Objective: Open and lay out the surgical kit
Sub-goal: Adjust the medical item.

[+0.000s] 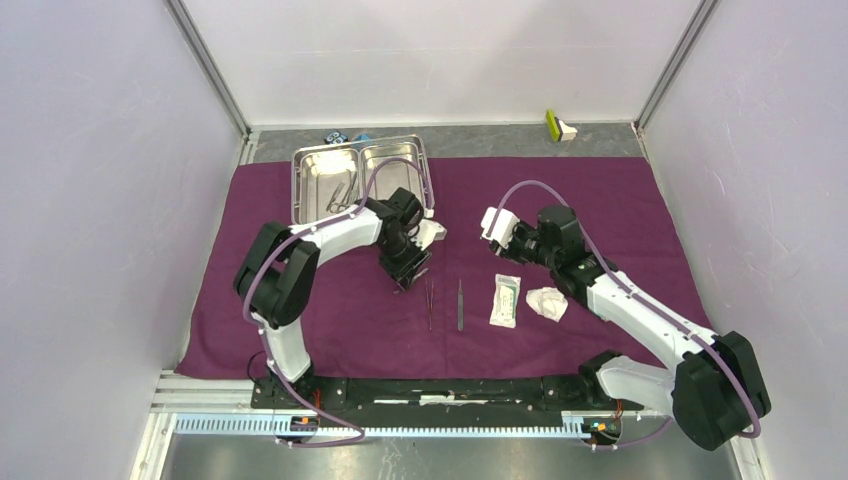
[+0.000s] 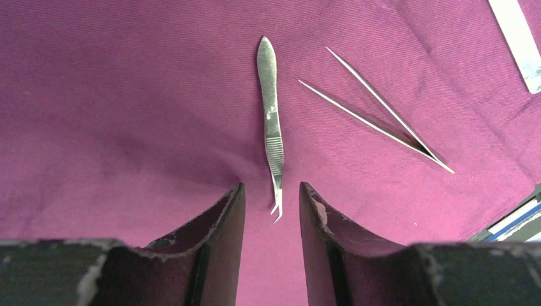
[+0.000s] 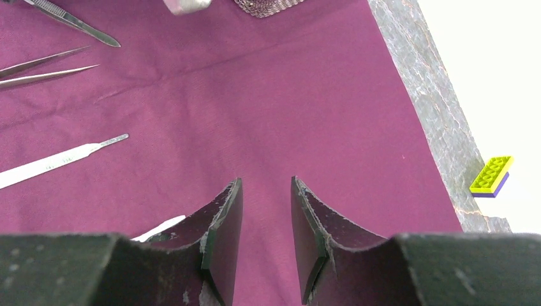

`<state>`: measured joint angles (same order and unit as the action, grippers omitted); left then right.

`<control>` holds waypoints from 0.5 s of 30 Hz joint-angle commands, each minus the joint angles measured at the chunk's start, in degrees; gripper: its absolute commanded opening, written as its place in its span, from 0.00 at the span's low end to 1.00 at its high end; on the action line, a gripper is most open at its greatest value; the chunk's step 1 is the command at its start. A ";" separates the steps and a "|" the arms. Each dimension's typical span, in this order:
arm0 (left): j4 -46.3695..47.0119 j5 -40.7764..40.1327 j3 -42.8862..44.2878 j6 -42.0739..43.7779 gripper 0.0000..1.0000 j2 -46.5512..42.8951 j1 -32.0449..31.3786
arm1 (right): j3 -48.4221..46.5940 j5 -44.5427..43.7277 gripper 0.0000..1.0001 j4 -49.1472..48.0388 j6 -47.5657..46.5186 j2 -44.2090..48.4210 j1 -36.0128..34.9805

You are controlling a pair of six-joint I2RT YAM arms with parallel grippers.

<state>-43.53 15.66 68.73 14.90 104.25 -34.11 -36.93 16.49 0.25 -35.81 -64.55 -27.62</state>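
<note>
Purple cloth wrap lies spread flat on the table, steel tray at its far-left corner; tweezers, slim metal instrument, white sealed packet and gauze wad lie side by side.

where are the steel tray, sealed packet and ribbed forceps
shiny two-compartment steel tray (image 1: 392,152), top view, right compartment floor
white sealed packet (image 1: 506,300), top view, its middle
slim ribbed steel forceps (image 2: 274,148), left wrist view, ribbed grip
</note>
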 commanded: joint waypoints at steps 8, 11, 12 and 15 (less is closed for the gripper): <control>1.86 -1.44 -0.57 1.26 0.34 1.31 -2.21 | 0.43 1.31 0.40 -1.68 0.73 1.33 0.68; 2.13 -2.82 -0.53 0.88 0.26 1.49 -2.30 | 0.45 1.50 0.40 -1.61 0.82 1.39 0.72; 2.05 -2.87 -0.53 0.80 0.24 1.49 -2.36 | 0.45 1.49 0.40 -1.58 0.82 1.44 0.76; 1.86 -2.72 -0.45 0.86 0.18 1.12 -2.43 | 0.30 1.69 0.40 -1.48 0.83 1.58 0.72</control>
<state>-42.92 13.65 68.27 14.83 105.41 -36.21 -36.67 16.86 0.25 -35.77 -64.53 -27.20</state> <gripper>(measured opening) 0.215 0.401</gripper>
